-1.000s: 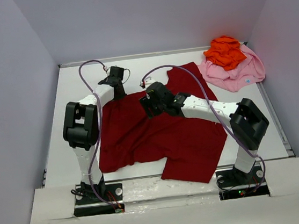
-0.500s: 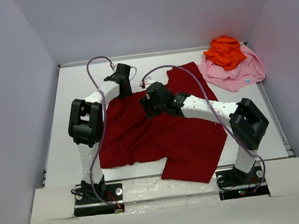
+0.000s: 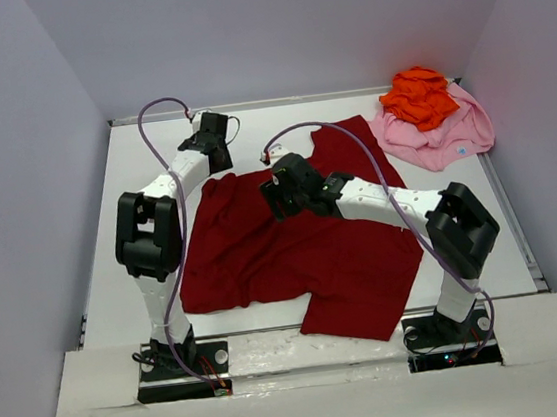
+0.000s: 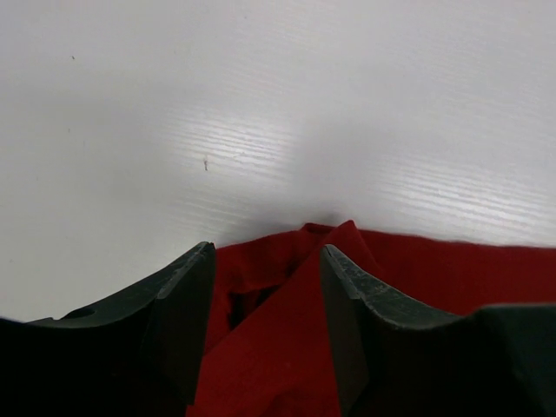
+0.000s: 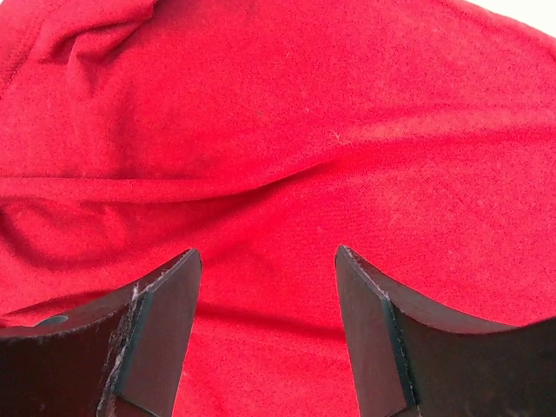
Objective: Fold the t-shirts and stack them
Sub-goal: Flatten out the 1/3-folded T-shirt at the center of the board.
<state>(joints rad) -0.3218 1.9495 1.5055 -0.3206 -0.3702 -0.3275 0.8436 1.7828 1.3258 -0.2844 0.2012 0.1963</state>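
Top external view: left jaws stand parted over the far-left edge of the dark red t-shirt (image 3: 264, 260), gripping nothing. Right jaws hang wide open above its middle. Far right on the tabletop (image 3: 133, 165), the orange t-shirt (image 3: 419, 95) lies atop the pink t-shirt (image 3: 449, 139).

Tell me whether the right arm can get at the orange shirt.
Probably yes. The orange shirt lies uncovered atop the pink shirt in the far right corner, on that arm's side. The right arm's fingers hang open and empty over the red shirt, with nothing between.
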